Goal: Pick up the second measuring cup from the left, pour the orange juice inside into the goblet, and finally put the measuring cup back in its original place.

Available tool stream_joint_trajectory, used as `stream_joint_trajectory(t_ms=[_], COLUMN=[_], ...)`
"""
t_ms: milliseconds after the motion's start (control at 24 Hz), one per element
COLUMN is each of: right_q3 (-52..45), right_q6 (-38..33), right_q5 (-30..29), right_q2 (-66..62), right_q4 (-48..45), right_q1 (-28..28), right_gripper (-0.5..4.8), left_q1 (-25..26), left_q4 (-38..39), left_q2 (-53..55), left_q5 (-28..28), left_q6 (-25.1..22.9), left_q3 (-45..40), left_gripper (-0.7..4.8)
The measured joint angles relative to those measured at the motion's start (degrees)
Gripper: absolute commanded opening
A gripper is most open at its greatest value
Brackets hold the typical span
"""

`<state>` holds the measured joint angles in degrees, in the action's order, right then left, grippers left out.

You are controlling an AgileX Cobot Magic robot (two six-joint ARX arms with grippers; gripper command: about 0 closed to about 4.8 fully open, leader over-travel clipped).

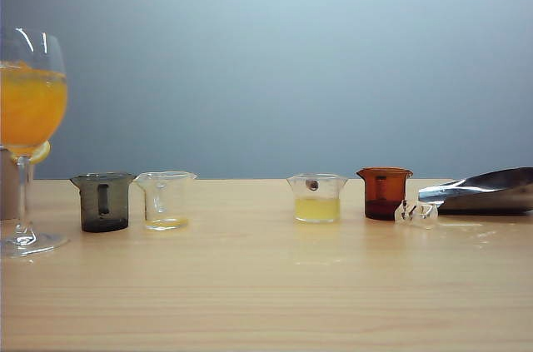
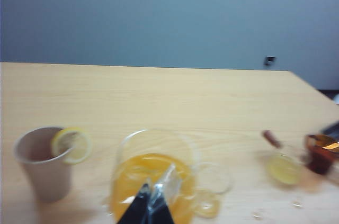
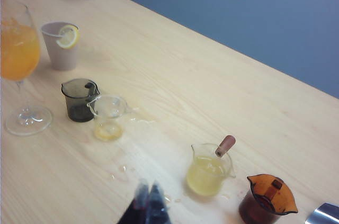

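1. My right gripper, fingers together, hangs above bare table in front of the cup row.
2. A wide gap separates the second measuring cup from the yellow cup.
3. The grey cup nearly touches it; the goblet stands beyond, under my left gripper.

The exterior view sits low at table level, facing the wall. Both wrist views look down obliquely; all share the goblet and cup row.

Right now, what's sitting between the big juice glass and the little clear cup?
The smoky grey cup stands between the goblet and the second measuring cup, seen in the exterior view.
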<state>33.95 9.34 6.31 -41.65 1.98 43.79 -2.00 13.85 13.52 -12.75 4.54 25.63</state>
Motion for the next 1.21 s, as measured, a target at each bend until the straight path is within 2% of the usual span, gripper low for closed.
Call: stream_joint_trajectory(t_ms=[42, 291, 416, 500, 624, 833, 1082, 1207], right_q3=[0.0, 0.0, 0.0, 0.0, 0.0, 0.0, 0.0, 0.0], right_q6=[-0.5, -2.6, -2.6, -2.6, -2.6, -2.6, -2.6, -2.6], right_q5=[-0.1, -0.3, -0.3, -0.3, -0.3, -0.3, -0.3, -0.3], right_q2=[-0.1, -0.2, -0.2, -0.2, -0.2, -0.2, -0.3, -0.3], right_q4=[1.0, 2.0, 2.0, 2.0, 2.0, 1.9, 2.0, 2.0], right_q1=[0.0, 0.1, 0.1, 0.1, 0.1, 0.1, 0.1, 0.1], right_gripper=[-0.01, -0.01, -0.01, -0.01, -0.01, -0.01, -0.01, -0.01], left_q1=[0.0, 0.0, 0.0, 0.0, 0.0, 0.0, 0.0, 0.0], left_q4=[-2.3, -12.2, -12.8, -12.8, -12.8, -12.3, -17.6, -17.2], left_q2=[-0.3, -0.3, -0.3, -0.7, -7.7, -13.4, -13.4, -13.4], left_q5=[1.5, 2.3, 2.5, 2.6, 6.2, 4.9, 9.6, 12.9], left_q6=[0.0, -0.3, -3.5, -3.5, -3.5, -2.6, -2.3, -2.4], left_q3=[-2.3, -10.1, -10.4, -10.5, -12.6, -18.5, -24.2, -25.3], left_gripper=[-0.06, -0.06, -0.06, -0.06, -0.06, -0.06, -0.06, -0.06])
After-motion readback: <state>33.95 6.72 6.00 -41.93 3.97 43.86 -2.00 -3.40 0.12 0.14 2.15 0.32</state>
